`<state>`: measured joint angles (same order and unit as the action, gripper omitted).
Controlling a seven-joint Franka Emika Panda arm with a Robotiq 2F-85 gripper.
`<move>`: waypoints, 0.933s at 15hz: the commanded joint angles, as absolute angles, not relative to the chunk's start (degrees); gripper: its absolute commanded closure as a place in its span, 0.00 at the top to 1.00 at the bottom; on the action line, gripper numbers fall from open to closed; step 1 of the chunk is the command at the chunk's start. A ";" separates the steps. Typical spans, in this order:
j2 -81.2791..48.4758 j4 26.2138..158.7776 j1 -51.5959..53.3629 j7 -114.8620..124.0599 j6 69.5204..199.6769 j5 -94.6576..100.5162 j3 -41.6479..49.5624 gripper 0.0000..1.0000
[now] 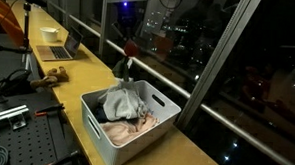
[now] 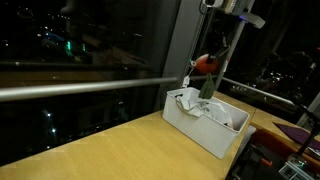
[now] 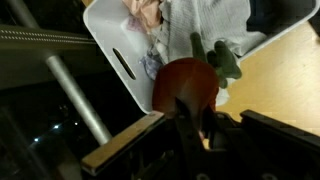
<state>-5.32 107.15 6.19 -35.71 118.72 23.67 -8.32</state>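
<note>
Gripper (image 3: 197,112) is pinched nearly closed on a red plush fruit (image 3: 184,82), with its green stalk poking out toward 1 o'clock in the wrist view. It hangs just over the white bin (image 3: 112,40) edge, and the crumpled cloths (image 3: 205,25) sit at 12 o'clock.

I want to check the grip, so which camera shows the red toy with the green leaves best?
The wrist view: the red toy fills the middle, green leaves clear, pinched in the claw over the white bin rim. Both exterior views show it smaller, with its green leaves hanging below it, above the bin.
</note>
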 commanded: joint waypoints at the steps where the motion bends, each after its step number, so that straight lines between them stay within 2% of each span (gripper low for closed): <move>1: -3.31 108.76 4.49 -35.20 119.42 23.25 -5.99 0.04; 3: -2.43 109.79 4.16 -34.78 118.92 23.03 -5.51 0.43; 8: -1.17 113.27 5.04 -31.94 119.61 24.15 -6.10 0.76; 11: -0.34 115.87 7.55 -28.84 121.09 24.13 -8.40 0.99; 14: -3.88 114.84 10.31 -22.90 124.65 19.52 -10.90 1.00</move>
<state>-2.30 114.53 8.37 -27.73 120.91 23.22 -9.12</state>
